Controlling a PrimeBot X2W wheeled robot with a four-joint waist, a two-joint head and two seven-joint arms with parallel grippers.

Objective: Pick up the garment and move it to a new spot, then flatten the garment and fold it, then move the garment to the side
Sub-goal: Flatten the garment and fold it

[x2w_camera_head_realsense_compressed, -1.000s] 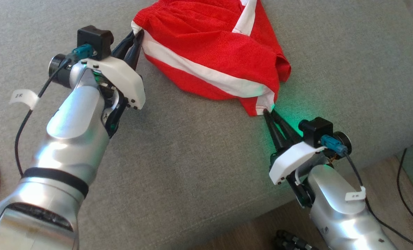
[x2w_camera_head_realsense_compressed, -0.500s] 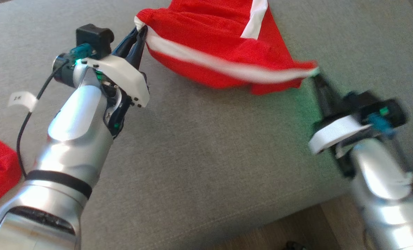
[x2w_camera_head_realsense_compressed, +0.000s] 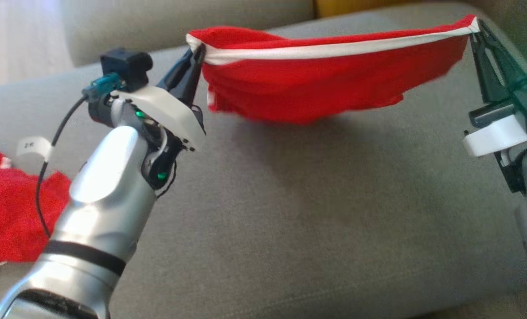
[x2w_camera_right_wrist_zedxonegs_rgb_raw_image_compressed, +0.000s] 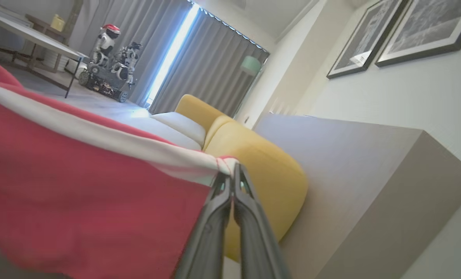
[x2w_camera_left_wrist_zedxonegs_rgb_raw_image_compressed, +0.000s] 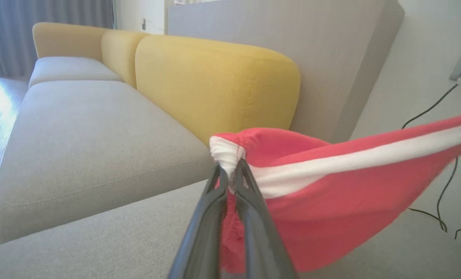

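Nearest, at lower left on the grey sofa seat (x2w_camera_head_realsense_compressed: 290, 199): a second red cloth (x2w_camera_head_realsense_compressed: 6, 212). Farther out, pinched at one white-banded corner by the closed left gripper (x2w_camera_head_realsense_compressed: 197, 55) and at the other by the closed right gripper (x2w_camera_head_realsense_compressed: 475, 29): the red garment (x2w_camera_head_realsense_compressed: 325, 84), stretched between them above the seat. Beyond, a yellow back cushion (x2w_camera_left_wrist_zedxonegs_rgb_raw_image_compressed: 214, 85).

We have lifted the garment (x2w_camera_head_realsense_compressed: 325, 84) off the sofa (x2w_camera_head_realsense_compressed: 290, 208): bunched there a second ago, it now hangs stretched between our left gripper (x2w_camera_head_realsense_compressed: 197, 51) and right gripper (x2w_camera_head_realsense_compressed: 474, 27). The right one has swung up and outward, drawing the white hem (x2w_camera_head_realsense_compressed: 334, 49) taut.
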